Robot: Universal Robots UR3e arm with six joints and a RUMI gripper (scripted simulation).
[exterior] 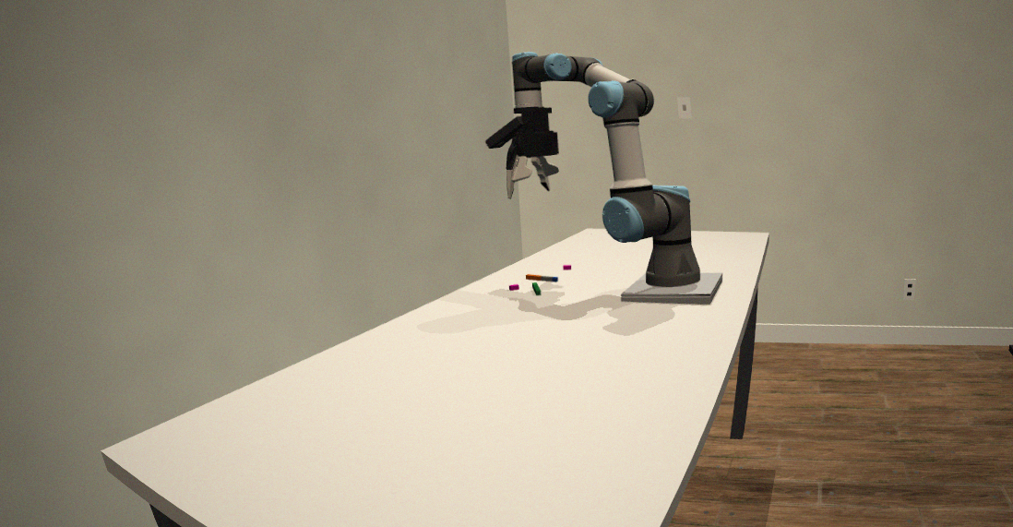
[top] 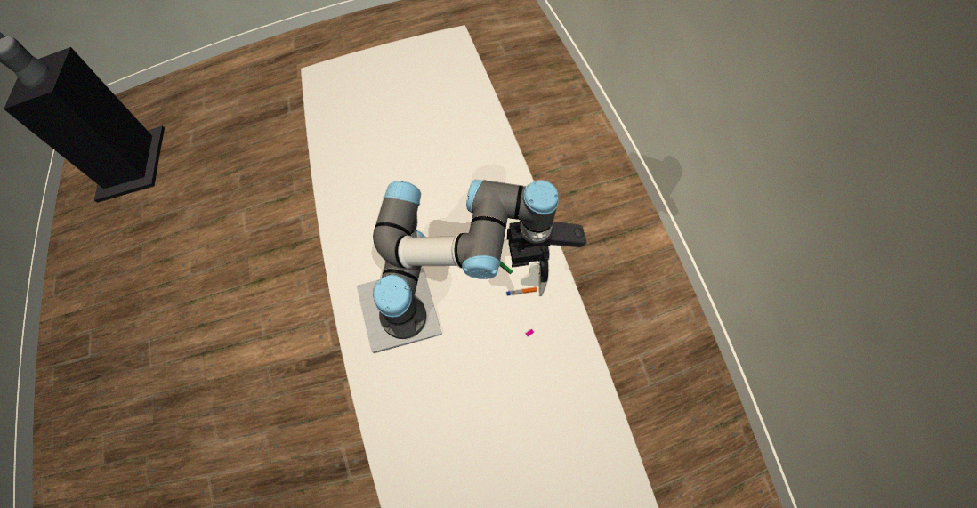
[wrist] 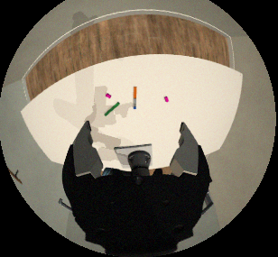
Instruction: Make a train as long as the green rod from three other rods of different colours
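Observation:
My gripper (exterior: 528,182) is open and empty, high above the table; in the wrist view (wrist: 135,128) both fingers frame the rods below. An orange rod (wrist: 134,92), what looks like a grey rod (wrist: 134,101) and a short blue rod (wrist: 134,107) lie end to end in one straight line. They also show in the top view, orange (top: 528,290) and blue (top: 508,293). The green rod (wrist: 112,108) lies tilted to the line's left, apart from it, and the arm partly hides it in the top view (top: 504,267). One magenta rod (wrist: 107,95) lies beside the green rod's far end.
A second magenta rod (wrist: 166,99) lies alone to the right of the line, seen in the top view (top: 528,332) too. The arm's base plate (exterior: 672,287) stands on the table near the rods. A black stand (top: 82,122) is on the floor.

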